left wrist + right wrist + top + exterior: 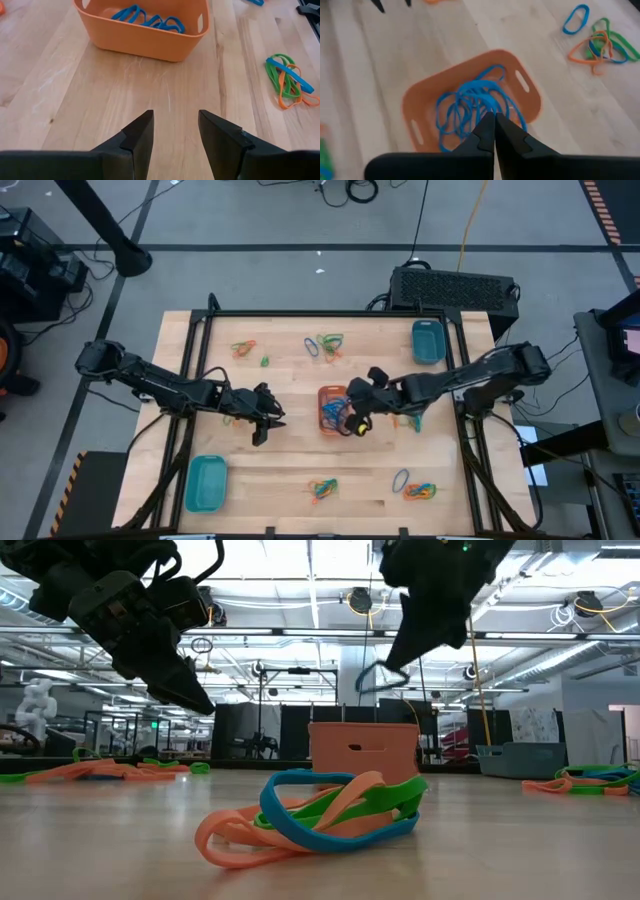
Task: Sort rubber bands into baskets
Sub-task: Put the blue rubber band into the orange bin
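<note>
1. Rubber bands lie scattered about the bench [290,470] in small tangled clumps, and a heap of blue bands [470,107] already sits in the orange basket [332,409] at the middle. That looks like sorting by colour, with blue going to orange.

2. Right end effector [358,426] hangs just above the orange basket with its fingers pressed together. In the low view a blue band [372,678] dangles from its tip, so I judge it is pinching that band over the basket in order to drop it among the other blue ones.

3. Left end effector [262,430] hovers over bare wood left of the orange basket, fingers spread and holding nothing. It seems to be waiting clear of its partner's work, or lining up for another clump.

4. Baskets, counted: three. One orange at the centre, one teal basket [427,340] at the far right, and another teal basket [207,482] at the near left. Neither teal one shows any bands that I can make out.

5. Loose clumps, counted from above: about six. Near clump [322,488], near-right clump [420,491] with a single blue loop [401,478] beside it, far clump [326,343], far-left clump [243,347], and a small one by the left end effector [232,419]. Most mix orange, green and blue; single bands are too tangled to count.
</note>
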